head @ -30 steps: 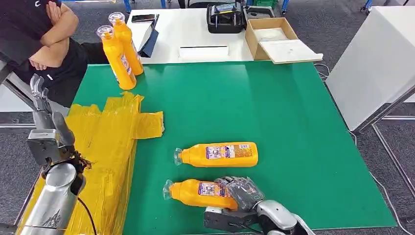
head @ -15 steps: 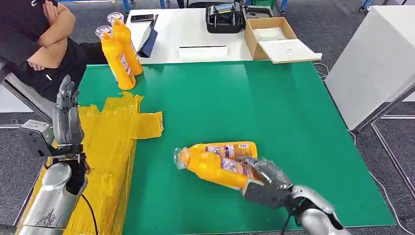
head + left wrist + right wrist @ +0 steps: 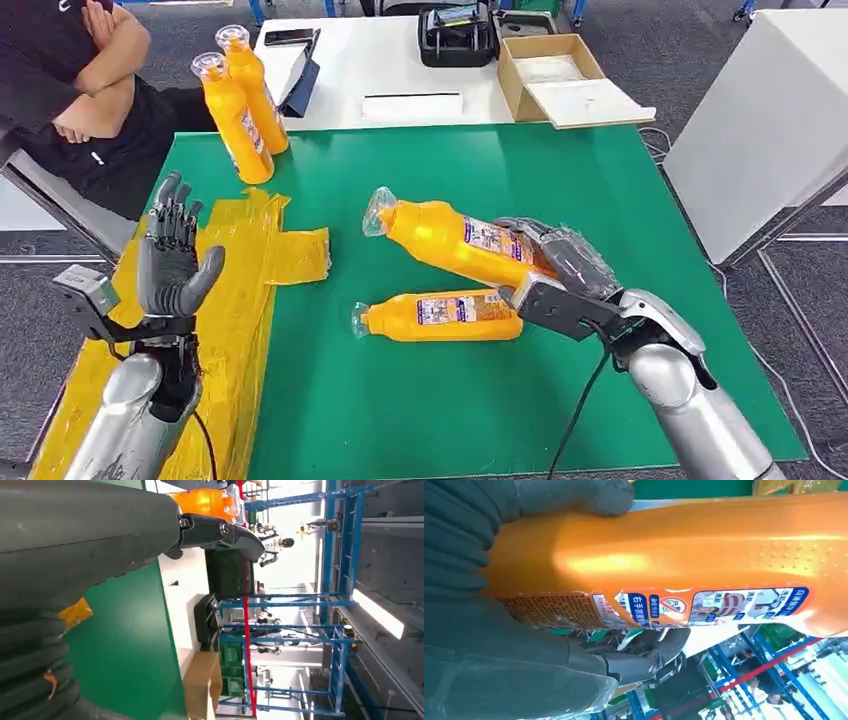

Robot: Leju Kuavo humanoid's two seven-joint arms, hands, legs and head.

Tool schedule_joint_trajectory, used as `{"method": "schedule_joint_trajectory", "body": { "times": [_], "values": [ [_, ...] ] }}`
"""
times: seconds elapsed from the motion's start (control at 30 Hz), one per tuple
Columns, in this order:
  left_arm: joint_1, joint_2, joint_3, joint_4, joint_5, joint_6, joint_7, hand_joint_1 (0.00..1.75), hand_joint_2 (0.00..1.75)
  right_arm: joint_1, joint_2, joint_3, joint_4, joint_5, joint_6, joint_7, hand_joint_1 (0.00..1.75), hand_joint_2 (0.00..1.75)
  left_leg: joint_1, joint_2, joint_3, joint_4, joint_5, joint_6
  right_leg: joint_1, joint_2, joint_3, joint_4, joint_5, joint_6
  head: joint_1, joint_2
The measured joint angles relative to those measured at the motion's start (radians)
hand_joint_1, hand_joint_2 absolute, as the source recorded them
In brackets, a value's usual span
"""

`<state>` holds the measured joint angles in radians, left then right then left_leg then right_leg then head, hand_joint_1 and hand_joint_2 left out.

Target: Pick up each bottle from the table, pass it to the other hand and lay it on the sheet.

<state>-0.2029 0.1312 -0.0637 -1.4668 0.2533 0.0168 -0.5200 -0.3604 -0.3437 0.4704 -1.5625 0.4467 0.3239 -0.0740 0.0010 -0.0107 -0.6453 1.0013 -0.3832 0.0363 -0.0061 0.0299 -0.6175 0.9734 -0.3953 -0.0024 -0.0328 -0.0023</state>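
Note:
My right hand [image 3: 560,262] grips an orange bottle [image 3: 452,238] by its base and holds it in the air above the green table [image 3: 600,200], cap pointing left; the bottle [image 3: 684,575] shows close up in the right wrist view, with my fingers [image 3: 549,500] around it. A second orange bottle [image 3: 440,315] lies on the table just below it. Two more orange bottles [image 3: 240,100] stand upright at the table's far left corner. The yellow sheet [image 3: 240,270] covers the table's left side. My left hand [image 3: 172,255] is raised over the sheet, open, fingers spread.
A person in black [image 3: 80,90] sits at the far left with folded arms. Behind the green table a white table [image 3: 400,70] carries a black case [image 3: 458,35], a cardboard box [image 3: 560,75] and a phone [image 3: 292,37]. A white cabinet [image 3: 770,110] stands at the right.
My right hand has lifted the near bottle off the table and carried it up and toward the table's far side. My left hand has come down and moved right, over the sheet, with its fingers spread.

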Motion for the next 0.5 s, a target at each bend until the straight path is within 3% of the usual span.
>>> {"method": "schedule_joint_trajectory", "body": {
  "times": [0.17, 0.33, 0.5],
  "values": [
    [0.015, -0.006, -0.001, -0.014, 0.031, -0.031, 0.011, 0.00, 1.75, -0.008, 0.007, 0.003, 0.001, 0.030, -0.024, 0.008, 1.75, 1.75, 0.000, 0.000, -0.001, 0.000, 0.000, 0.000, 0.000, 0.000, 0.000, 0.000, 0.000, 0.000, 0.000, 0.000],
    [0.049, -0.041, -0.041, -0.084, 0.132, -0.139, 0.105, 0.00, 1.75, -0.103, 0.096, 0.034, 0.032, 0.084, -0.039, 0.090, 1.75, 1.75, 0.000, 0.002, -0.001, 0.000, 0.000, 0.000, 0.000, 0.001, -0.001, 0.000, 0.000, 0.000, 0.000, 0.000],
    [0.073, -0.056, -0.096, -0.120, 0.211, -0.201, 0.136, 0.00, 1.75, -0.175, 0.151, 0.069, 0.086, 0.073, -0.055, 0.105, 1.75, 1.75, 0.000, 0.000, -0.001, 0.000, 0.001, 0.000, 0.000, 0.000, -0.001, 0.000, 0.000, 0.000, 0.000, 0.000]
  ]
}}
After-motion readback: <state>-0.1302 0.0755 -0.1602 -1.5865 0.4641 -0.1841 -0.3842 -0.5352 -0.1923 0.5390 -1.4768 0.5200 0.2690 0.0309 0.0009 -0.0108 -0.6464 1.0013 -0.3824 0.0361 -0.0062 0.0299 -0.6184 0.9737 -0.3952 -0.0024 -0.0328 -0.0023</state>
